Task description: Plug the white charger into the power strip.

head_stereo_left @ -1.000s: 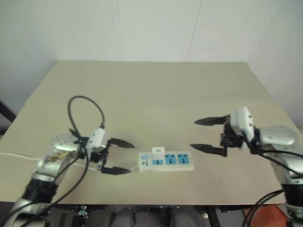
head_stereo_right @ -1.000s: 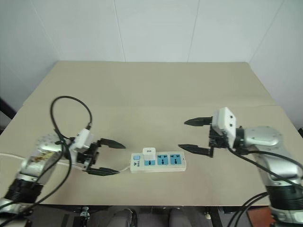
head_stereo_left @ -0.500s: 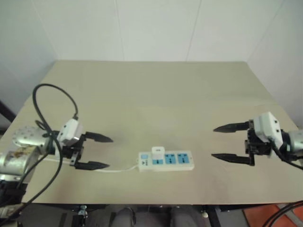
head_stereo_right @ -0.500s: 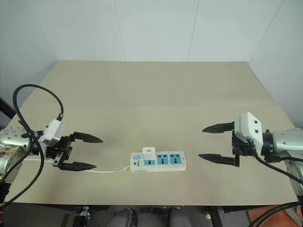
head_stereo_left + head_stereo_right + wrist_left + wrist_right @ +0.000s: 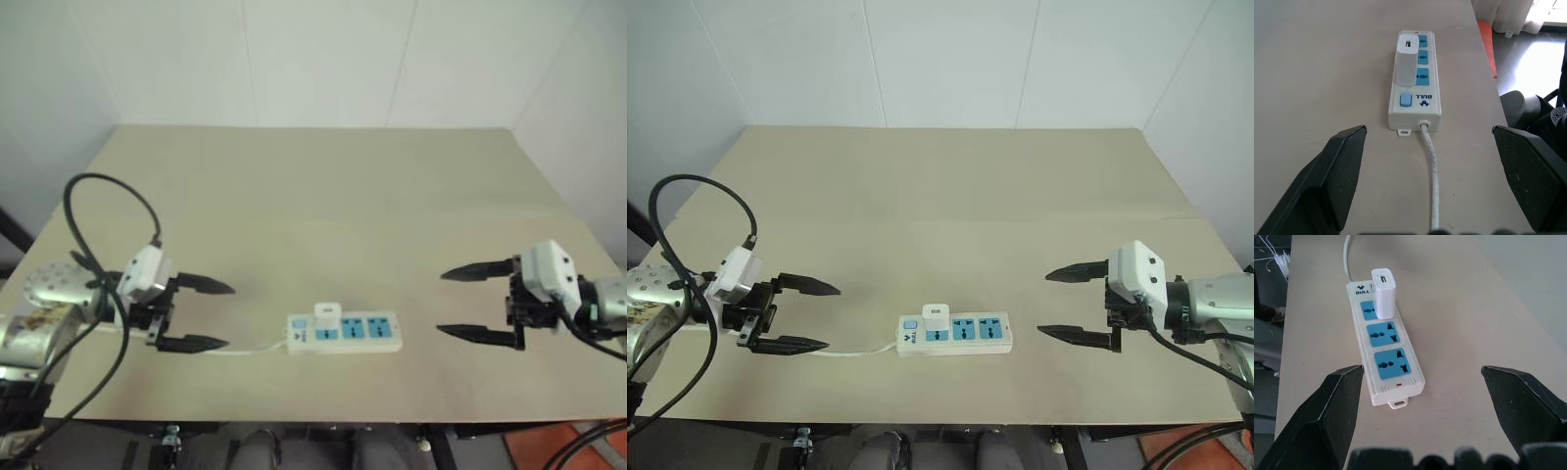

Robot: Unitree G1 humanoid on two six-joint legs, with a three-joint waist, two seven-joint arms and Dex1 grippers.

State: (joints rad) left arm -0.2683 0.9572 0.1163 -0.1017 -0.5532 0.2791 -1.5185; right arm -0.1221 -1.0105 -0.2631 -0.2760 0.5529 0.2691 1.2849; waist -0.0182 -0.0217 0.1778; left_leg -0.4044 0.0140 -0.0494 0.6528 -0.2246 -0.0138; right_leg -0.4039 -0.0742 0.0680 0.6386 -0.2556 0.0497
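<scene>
Two grippers flank the table [image 5: 323,186], left gripper [image 5: 201,313] and right gripper [image 5: 477,304], each with jaws wide and empty, roughly equally far from the power strip [image 5: 345,333] lying between them near the front edge. Its long axis runs left to right, cable toward the left gripper. The white charger [image 5: 326,315] stands upright in the socket nearest the switch end, apparently already plugged in.

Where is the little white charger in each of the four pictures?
Left eye view: white charger low centre, on the power strip.
Right eye view: low centre.
Left wrist view: upper middle.
Right wrist view: upper left.
Shared landmark: the strip's blue sockets.
</scene>
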